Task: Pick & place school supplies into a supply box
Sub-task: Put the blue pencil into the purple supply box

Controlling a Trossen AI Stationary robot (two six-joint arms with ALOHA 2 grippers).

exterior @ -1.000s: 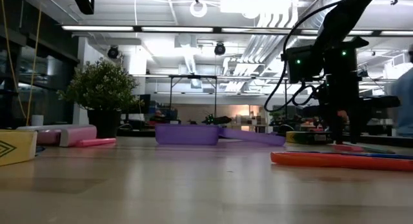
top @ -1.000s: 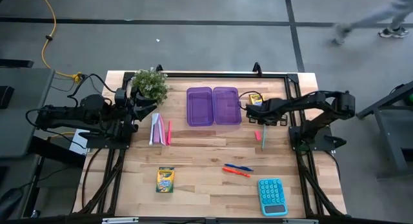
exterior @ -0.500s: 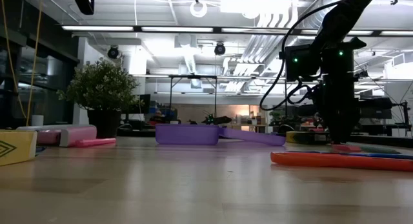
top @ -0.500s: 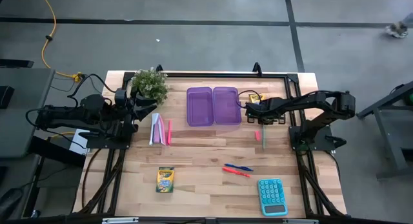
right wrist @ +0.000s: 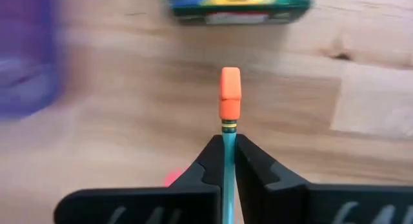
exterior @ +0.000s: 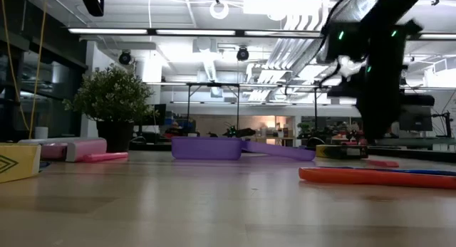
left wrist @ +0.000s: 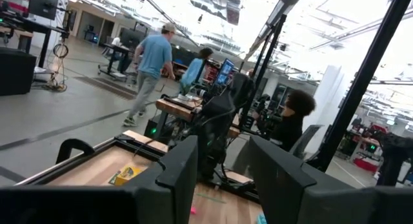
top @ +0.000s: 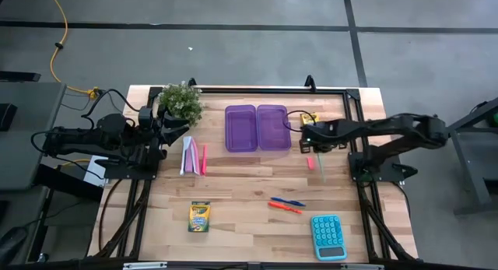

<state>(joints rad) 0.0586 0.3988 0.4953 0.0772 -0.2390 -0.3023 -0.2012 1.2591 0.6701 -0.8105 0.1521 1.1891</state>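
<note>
- The teal pencil with an orange eraser tip sits pinched in the right gripper, its length running straight out past the jaws.
- The purple supply box lies open on the desk, just beside that gripper.
- The left gripper waits far off, jaws partly apart, holding nothing.

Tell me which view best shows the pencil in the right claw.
The right wrist view: the teal pencil with its orange eraser end stands out, pinched between the shut right claw fingers. The high view shows only a thin sliver below that claw. The low view and left wrist view don't show it clearly.
</note>
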